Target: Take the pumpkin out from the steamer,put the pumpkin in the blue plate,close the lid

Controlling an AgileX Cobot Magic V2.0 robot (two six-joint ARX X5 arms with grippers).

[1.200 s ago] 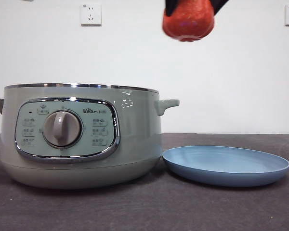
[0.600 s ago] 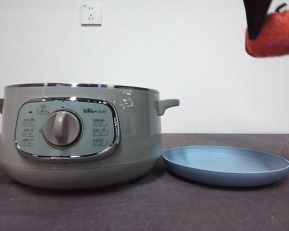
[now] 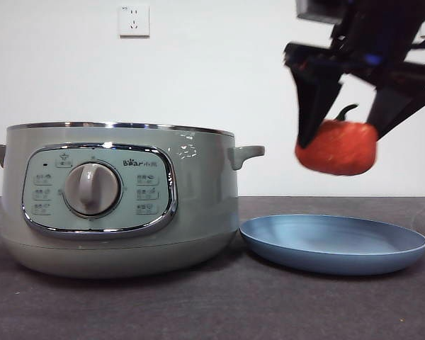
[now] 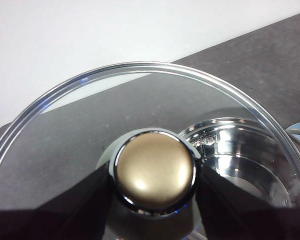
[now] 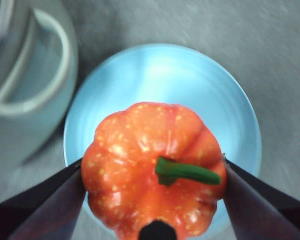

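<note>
Front view — the steamer (image 3: 120, 202) stood uncovered on the table (image 3: 212, 304), the blue plate (image 3: 333, 243) just beside it; the right gripper (image 3: 340, 131) pinched the pumpkin (image 3: 336, 147) in the air above the plate.

Left wrist view — the left gripper (image 4: 155, 172) clamped the knob (image 4: 155, 170) of the lid (image 4: 80, 125), held aloft.

Right wrist view — jaws pressed the pumpkin's sides, plate below.

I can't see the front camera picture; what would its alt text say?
A black pincer holds an orange pumpkin in the air above a shallow blue plate on a dark table. Left of the plate stands a pale green steamer with no lid on it.
</note>
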